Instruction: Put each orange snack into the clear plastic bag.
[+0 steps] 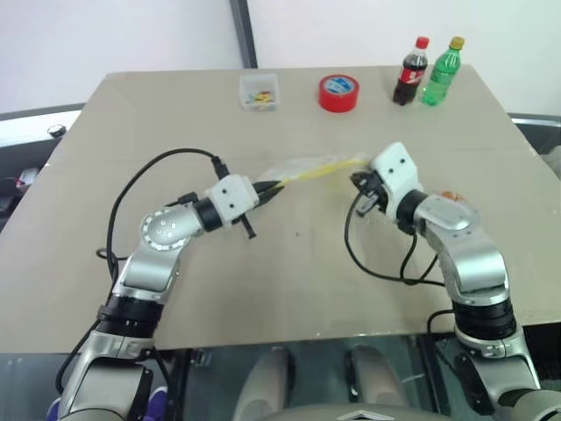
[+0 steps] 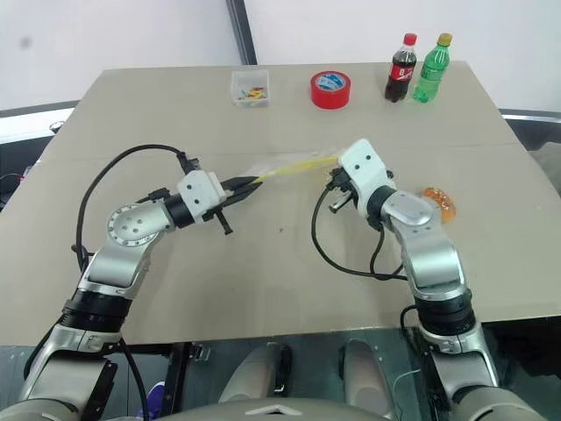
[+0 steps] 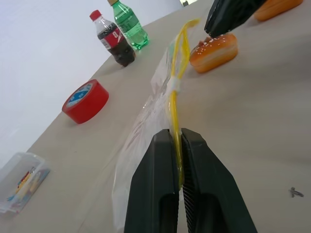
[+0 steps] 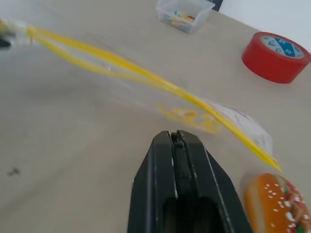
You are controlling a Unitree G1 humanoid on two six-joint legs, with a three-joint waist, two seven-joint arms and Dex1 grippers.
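Your left wrist view shows the left gripper (image 3: pixel 176 145) pinching the crinkly clear plastic bag's (image 3: pixel 150 104) yellow seal; the right gripper (image 4: pixel 176 141) is pressed together beside an oval orange speckled snack (image 4: pixel 274 204); no label reads.

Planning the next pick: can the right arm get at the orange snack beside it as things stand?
Probably yes. The right tool is shut and holds nothing, and the orange snack lies bare on the table right beside its tip. The clear plastic bag, pinched by the left tool, stretches past without covering the snack.
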